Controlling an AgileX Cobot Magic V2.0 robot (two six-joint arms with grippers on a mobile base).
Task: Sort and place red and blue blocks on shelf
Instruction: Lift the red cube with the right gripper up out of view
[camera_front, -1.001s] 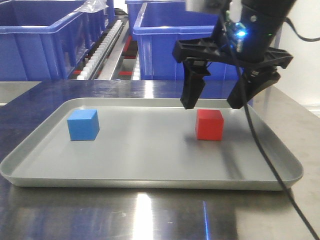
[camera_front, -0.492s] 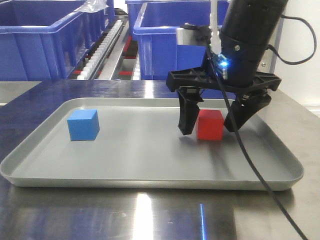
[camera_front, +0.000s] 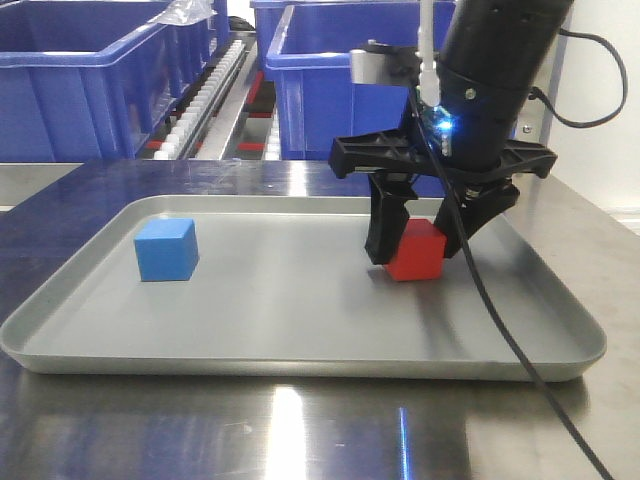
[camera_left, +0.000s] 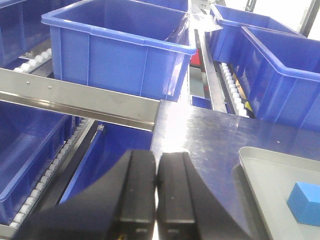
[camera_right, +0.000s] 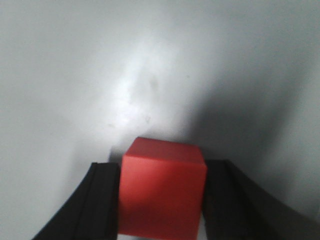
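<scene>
**Red block gripped on the tray, blue block waiting**

The shelf stands beside the table, its rail and rollers carrying blue crates. The grey tray holds both blocks. My right gripper is clamped on the red block, one finger flat against each side face. My left gripper is pinched closed and empty. The blue block sits well apart, near the tray's left end. Judgement: these are light, rigid, matte cubes, best held on opposite flat faces, centred.
</scene>
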